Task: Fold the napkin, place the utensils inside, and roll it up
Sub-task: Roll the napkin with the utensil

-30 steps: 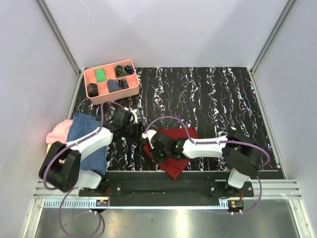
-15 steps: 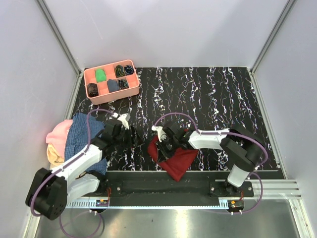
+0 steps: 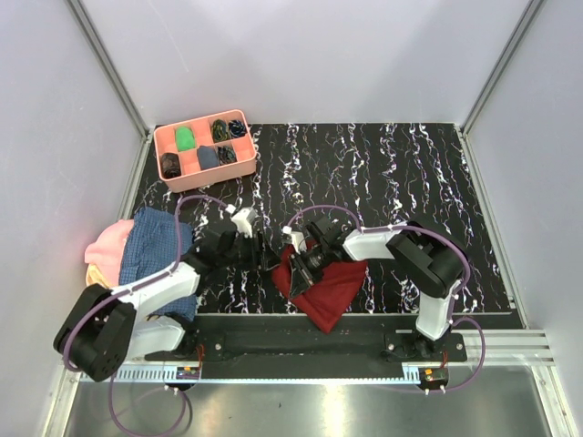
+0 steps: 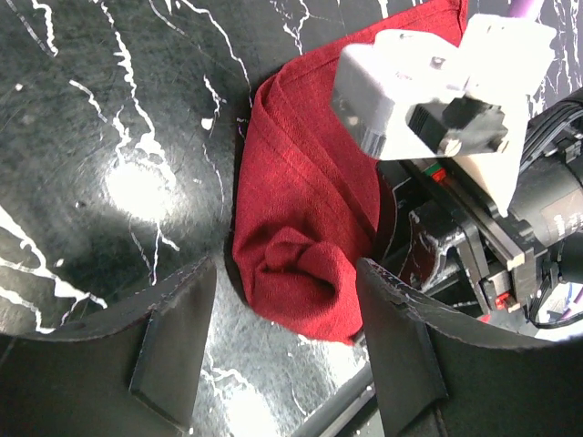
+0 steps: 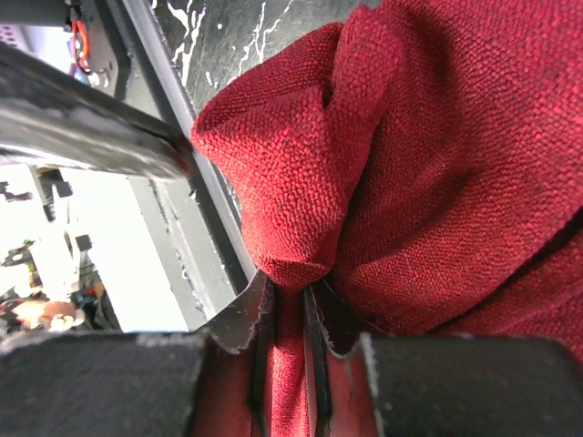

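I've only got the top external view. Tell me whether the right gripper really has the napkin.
Observer: Yes. In the right wrist view the right gripper is shut on a pinched fold of the napkin.
Operator: Now report the left gripper.
Observer: In the left wrist view the left gripper is open, its fingers either side of the napkin's bunched corner, gripping nothing.
Operator: Check that corner for utensils.
Observer: None shows in either wrist view, only red cloth and the marbled table.
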